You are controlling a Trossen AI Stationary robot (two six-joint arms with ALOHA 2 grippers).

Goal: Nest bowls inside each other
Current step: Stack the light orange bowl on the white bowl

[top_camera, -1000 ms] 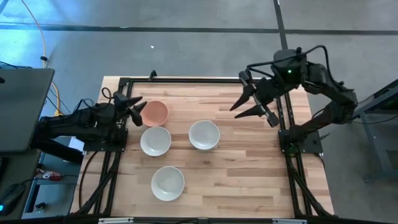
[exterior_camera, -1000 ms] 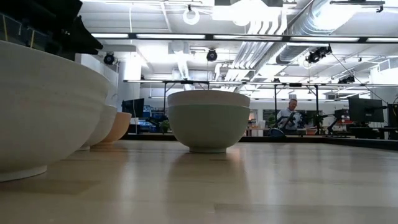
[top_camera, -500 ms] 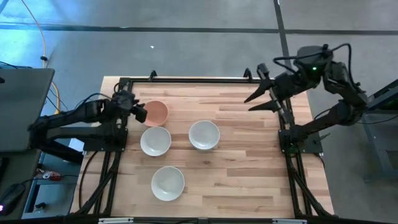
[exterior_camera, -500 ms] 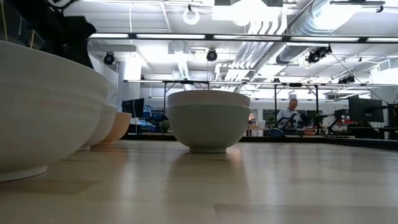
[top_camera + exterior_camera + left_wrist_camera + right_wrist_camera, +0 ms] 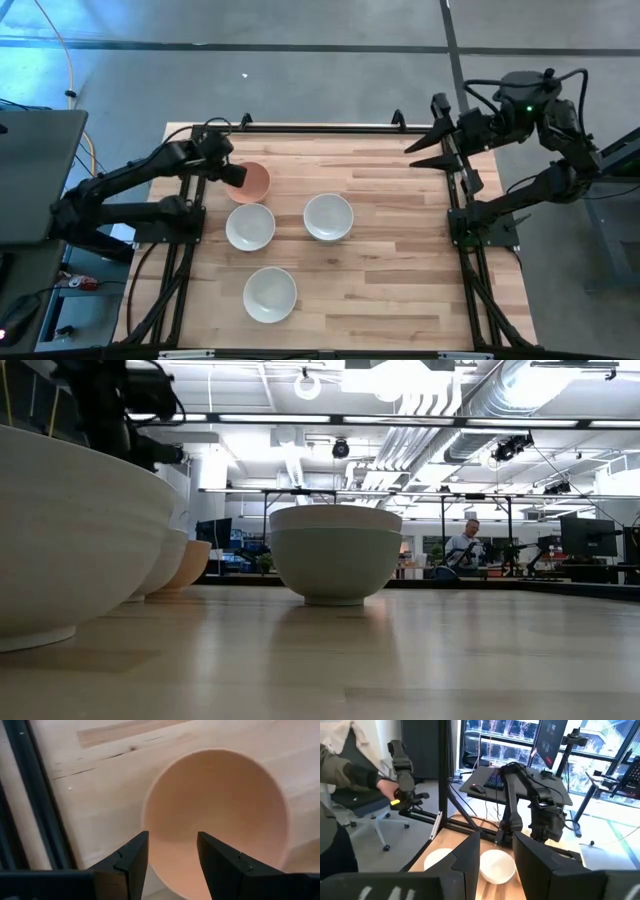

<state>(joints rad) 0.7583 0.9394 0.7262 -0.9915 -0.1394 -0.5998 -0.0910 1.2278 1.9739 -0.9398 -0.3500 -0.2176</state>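
Your left hand [image 5: 232, 171] hovers over the orange bowl's [image 5: 250, 182] outer rim, fingers apart and holding nothing; straddle that rim squarely before you close. In front and to the right of that bowl stand three white bowls [image 5: 250, 227] on the table [image 5: 400, 270]. Farthest right, your right hand [image 5: 428, 148] waits, fingers apart, empty.

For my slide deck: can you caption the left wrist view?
Left gripper, fingers open, poised above the rim of the salmon-orange bowl on the wooden table.
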